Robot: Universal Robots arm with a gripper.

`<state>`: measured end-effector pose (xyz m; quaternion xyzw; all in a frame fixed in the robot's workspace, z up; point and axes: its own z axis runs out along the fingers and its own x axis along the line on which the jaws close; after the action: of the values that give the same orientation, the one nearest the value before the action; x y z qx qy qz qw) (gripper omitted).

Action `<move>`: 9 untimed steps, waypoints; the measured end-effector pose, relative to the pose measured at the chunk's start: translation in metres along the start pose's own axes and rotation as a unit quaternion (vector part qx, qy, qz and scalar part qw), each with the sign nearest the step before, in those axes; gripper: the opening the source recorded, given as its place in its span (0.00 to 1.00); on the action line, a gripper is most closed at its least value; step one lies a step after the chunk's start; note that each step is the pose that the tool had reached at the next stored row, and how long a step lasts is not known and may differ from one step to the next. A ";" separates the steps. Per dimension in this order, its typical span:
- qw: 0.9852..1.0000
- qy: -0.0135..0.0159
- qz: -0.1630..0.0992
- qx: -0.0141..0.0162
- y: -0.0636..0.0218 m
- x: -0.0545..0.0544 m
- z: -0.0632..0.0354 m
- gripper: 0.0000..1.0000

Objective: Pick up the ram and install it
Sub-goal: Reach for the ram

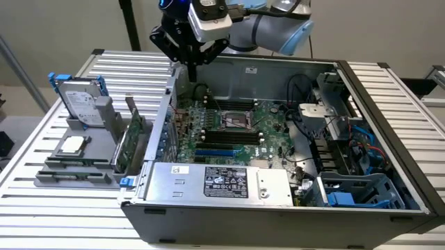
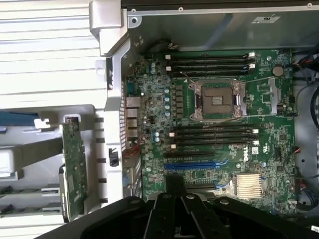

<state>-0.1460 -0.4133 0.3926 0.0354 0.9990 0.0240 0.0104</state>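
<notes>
Exterior view: gripper (image 1: 189,70) hangs over the case's (image 1: 278,219) rear corner, on the exterior view's left. It points straight down, fingers drawn together, nothing held. The ram (image 1: 73,163) seems to be the thin green strip in the grey rack (image 1: 49,179), toward the table's (image 1: 56,224) near corner on that same side. It is well apart from the gripper, out past the case wall. Long axis along the table's near edge.

Wrist view: gripper (image 2: 178,211) over the motherboard (image 2: 159,114), near its edge. Black memory slots (image 2: 212,134) stand empty. The expansion card (image 2: 74,169) sits outside the case wall.
</notes>
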 end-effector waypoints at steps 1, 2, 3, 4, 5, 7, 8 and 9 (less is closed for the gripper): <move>1.000 0.000 0.000 0.000 -0.0021 0.003 -0.0002 0.00; 1.000 0.000 0.000 0.000 -0.0041 0.007 -0.0003 0.00; 1.000 0.000 0.000 0.000 -0.0064 0.010 -0.0005 0.00; 1.000 0.000 0.000 0.000 -0.0085 0.014 -0.0007 0.00; 1.000 0.000 0.000 0.000 -0.0108 0.017 -0.0009 0.00; 1.000 0.000 0.000 0.000 -0.0151 0.024 -0.0012 0.00; 1.000 0.000 0.000 0.000 -0.0173 0.028 -0.0014 0.00; 1.000 0.000 0.000 0.000 -0.0194 0.031 -0.0015 0.00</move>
<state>-0.1787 -0.4305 0.3926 0.0354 0.9990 0.0240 0.0103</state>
